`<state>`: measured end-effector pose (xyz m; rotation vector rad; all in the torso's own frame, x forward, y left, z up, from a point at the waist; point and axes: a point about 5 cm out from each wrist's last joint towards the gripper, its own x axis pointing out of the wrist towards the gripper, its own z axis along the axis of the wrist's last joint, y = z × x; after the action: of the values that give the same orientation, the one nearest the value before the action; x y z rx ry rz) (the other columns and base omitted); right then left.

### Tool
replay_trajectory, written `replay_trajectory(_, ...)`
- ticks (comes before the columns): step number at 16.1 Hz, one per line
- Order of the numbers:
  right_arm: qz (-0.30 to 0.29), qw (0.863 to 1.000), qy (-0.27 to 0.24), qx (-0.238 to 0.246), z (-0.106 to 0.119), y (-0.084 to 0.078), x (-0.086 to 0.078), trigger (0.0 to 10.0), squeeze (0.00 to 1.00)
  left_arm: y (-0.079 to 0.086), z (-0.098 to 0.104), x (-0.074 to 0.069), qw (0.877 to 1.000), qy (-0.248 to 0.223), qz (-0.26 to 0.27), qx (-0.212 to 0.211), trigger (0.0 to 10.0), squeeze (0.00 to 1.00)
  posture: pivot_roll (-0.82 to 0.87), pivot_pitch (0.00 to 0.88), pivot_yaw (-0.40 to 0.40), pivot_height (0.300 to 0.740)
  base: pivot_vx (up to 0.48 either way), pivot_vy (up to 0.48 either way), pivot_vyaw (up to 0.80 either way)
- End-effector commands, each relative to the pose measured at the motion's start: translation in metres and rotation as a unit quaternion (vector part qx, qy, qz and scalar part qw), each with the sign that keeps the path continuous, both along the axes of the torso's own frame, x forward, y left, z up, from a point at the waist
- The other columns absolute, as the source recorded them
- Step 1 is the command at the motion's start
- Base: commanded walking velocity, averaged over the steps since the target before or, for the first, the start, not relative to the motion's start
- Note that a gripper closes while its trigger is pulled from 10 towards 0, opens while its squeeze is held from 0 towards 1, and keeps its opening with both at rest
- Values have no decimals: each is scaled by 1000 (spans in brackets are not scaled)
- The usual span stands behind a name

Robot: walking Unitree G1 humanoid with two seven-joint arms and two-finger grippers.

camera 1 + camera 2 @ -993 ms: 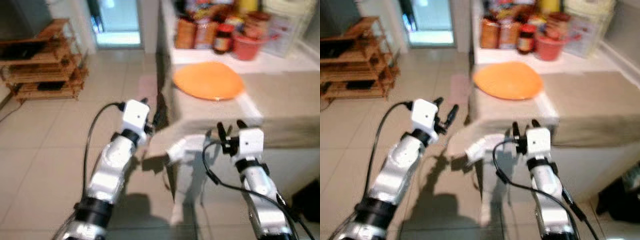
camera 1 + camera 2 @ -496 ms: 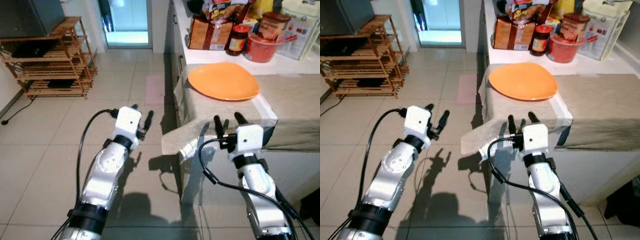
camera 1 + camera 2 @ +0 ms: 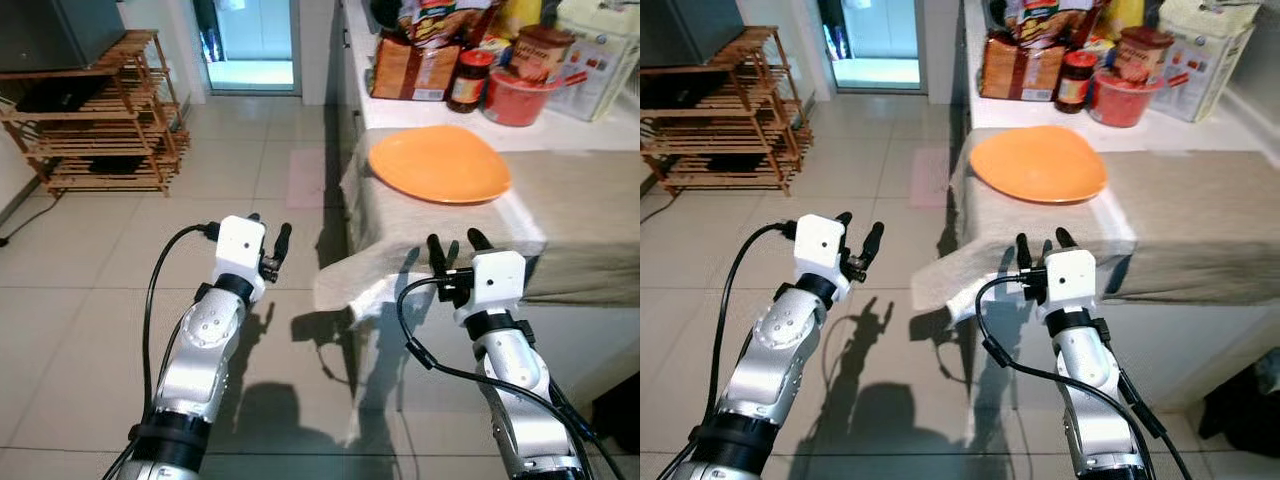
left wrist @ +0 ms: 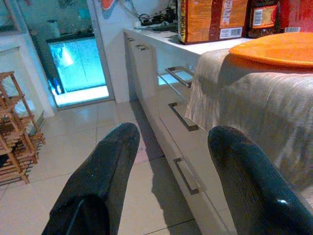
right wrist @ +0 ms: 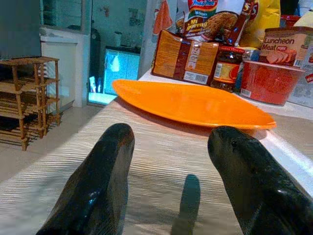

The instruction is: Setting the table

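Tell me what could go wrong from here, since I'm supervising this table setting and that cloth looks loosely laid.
The beige cloth hangs over the counter's edge, one corner drooping just beside the right gripper. Catching it could drag the cloth and the orange plate off.

The plate sits near that overhanging end, so even a small tug may tip it.

Behind it, the jar and red bowl crowd the counter; reaching past the plate may knock them.

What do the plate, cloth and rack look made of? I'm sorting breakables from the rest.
Plate: probably plastic or glazed ceramic; uniform orange with a smooth, slightly glossy face, so breakability stays open. Cloth: woven fabric, matte beige; fine ribbed weave, draping folds at the corner. Rack: wood, likely bamboo; light brown slatted shelves.
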<state>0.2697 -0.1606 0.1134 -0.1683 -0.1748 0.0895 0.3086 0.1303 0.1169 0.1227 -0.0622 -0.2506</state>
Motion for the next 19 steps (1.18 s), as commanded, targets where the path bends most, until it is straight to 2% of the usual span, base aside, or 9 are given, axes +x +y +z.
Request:
replay_trajectory(1,-3,1000,4,-6,0,-4,-1,10000,0,-4,3,0,1000,-3,2,-8,10000,0,-3,0,30,740,0,-439,0)
replay_trajectory(4,-4,1000,7,-12,0,-4,-2,10000,0,-7,3,-1,1000,-4,-3,-5,10000,0,-5,0,32,740,160,-415,477)
replay_trajectory(14,1,1000,13,-6,-3,-3,-3,10000,0,-8,8,4,1000,-12,-2,-1,10000,0,-10,0,31,740,351,-315,0)
replay_trajectory(18,2,1000,15,-6,-4,-2,-5,10000,0,-6,8,8,1000,-8,1,7,10000,0,-10,0,33,740,0,0,0)
replay_trajectory(19,2,1000,16,-6,-5,-1,-5,10000,0,-7,10,7,1000,-14,-12,5,10000,0,-10,0,33,740,0,0,0)
